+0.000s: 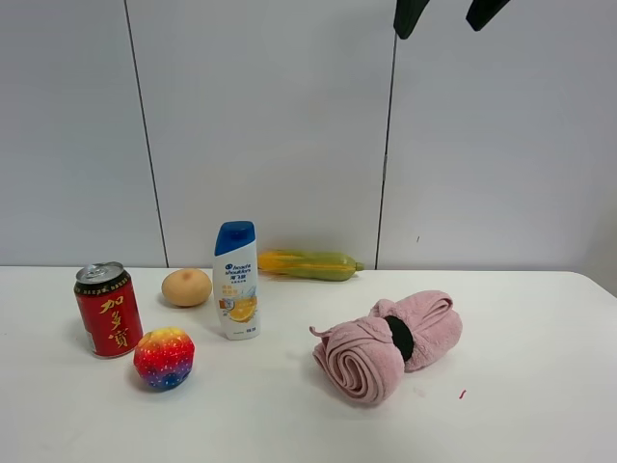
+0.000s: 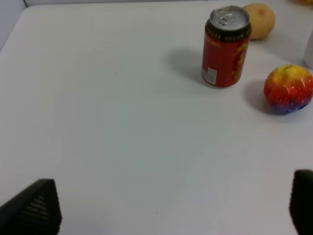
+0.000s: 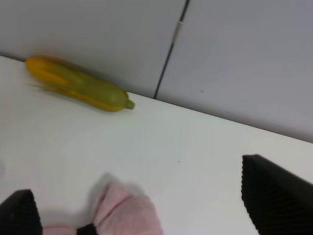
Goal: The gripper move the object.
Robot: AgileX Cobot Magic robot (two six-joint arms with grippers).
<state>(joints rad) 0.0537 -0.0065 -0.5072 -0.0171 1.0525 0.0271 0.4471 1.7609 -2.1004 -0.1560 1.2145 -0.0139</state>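
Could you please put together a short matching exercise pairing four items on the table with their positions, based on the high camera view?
Items:
1. red can
2. shampoo bottle
3. corn cob
4. pink rolled towel

Positions in the high view:
A. lying along the back wall
B. right of centre on the table, apart from the other items
C. far left, just behind the rainbow-coloured ball
D. upright, to the right of the tan round fruit

Pairs: 1-C, 2-D, 3-A, 4-B
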